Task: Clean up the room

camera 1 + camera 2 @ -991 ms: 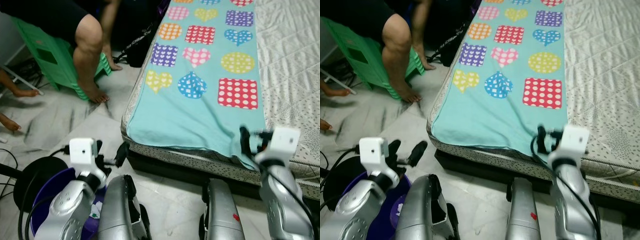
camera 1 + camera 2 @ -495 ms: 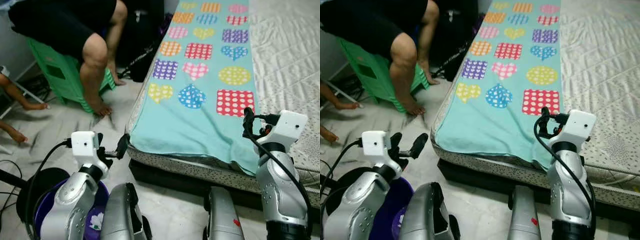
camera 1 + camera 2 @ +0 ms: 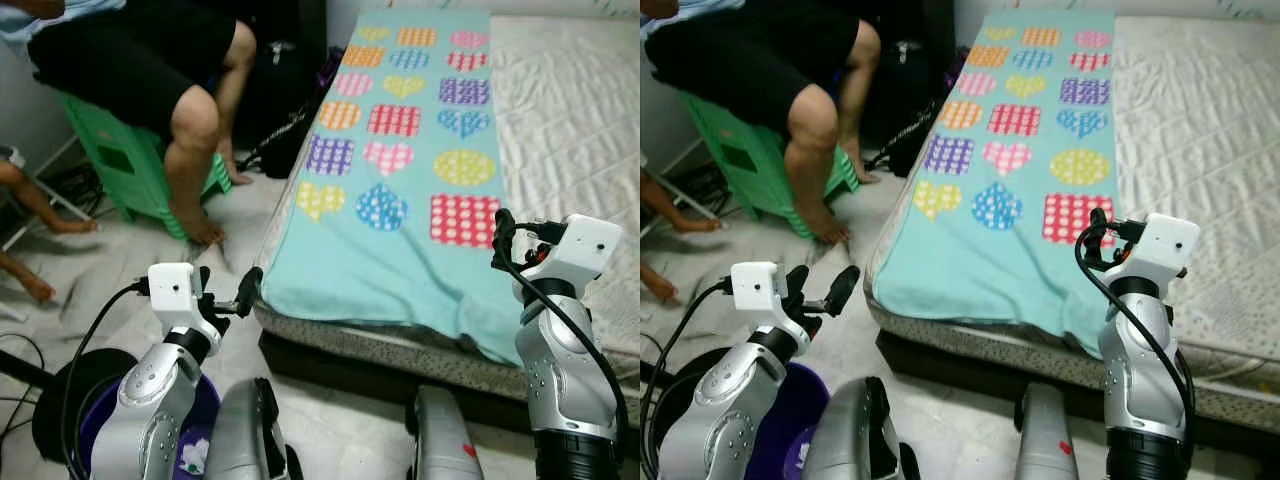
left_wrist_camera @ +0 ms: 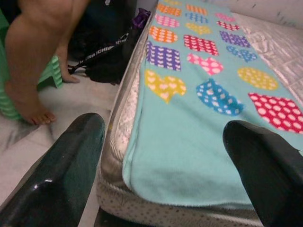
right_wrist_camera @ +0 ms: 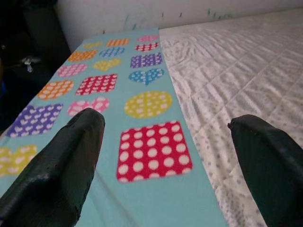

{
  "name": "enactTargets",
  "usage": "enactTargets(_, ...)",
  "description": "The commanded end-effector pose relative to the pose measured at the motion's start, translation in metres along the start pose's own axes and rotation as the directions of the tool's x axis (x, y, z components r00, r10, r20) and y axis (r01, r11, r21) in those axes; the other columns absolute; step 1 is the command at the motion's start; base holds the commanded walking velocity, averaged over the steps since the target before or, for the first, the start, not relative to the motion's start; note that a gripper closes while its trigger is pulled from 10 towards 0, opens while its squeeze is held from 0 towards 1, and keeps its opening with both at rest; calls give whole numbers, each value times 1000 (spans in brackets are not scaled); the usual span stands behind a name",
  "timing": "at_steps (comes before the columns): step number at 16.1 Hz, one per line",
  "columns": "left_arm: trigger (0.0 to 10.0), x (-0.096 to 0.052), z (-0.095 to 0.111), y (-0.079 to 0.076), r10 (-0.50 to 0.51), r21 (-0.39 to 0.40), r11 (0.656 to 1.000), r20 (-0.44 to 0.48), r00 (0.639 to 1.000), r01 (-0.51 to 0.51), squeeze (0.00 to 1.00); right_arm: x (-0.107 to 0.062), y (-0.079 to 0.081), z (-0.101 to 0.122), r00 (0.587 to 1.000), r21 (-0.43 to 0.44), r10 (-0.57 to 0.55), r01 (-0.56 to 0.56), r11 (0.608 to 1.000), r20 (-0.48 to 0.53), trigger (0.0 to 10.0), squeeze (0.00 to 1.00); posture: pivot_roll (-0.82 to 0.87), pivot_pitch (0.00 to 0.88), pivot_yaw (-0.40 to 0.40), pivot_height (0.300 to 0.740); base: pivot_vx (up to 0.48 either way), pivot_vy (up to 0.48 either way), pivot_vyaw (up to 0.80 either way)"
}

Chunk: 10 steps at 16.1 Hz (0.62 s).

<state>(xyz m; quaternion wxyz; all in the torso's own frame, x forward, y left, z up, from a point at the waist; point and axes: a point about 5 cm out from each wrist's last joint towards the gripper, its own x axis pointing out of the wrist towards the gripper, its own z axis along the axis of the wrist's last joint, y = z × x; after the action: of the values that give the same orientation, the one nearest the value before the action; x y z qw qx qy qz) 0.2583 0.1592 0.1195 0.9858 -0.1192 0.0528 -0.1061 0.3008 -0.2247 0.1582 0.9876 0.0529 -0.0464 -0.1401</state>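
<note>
Seated person (image 3: 150, 60) on green stool (image 3: 115, 160)

Light: even, soft indoor brightness.
Shadow: dark under the white quilted mattress (image 3: 570, 110).
Focus: wrist views' near black fingers (image 4: 61, 175) blurred.

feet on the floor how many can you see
4: one foot before the stool, one by the bag, two feet at the left edge. More may be hidden.

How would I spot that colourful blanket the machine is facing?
Find the bed with the pale quilted mattress. Along its left side, beside the seated person, lies a turquoise blanket. Polka-dot hearts, circles and squares in many colours set it apart from the plain mattress.
</note>
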Motion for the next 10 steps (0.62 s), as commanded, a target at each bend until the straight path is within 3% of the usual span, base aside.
enactTargets(1,10000,0,-1,3,12,12,1000,-2,1000,-12,0,3,3,3,1000,12,7,-7,1000,14,10000,0,-173,79,97,655,0,0,0)
enactTargets(7,10000,3,-1,5,10,25,1000,3,1000,-10,0,3,7,1,1000,18,16,-16,1000,14,10000,0,-172,71,99,729,0,0,0)
enactTargets(10,10000,4,-1,5,10,31,999,3,1000,-10,0,3,11,0,1000,16,26,-26,1000,16,10000,0,-172,59,101,740,0,0,0)
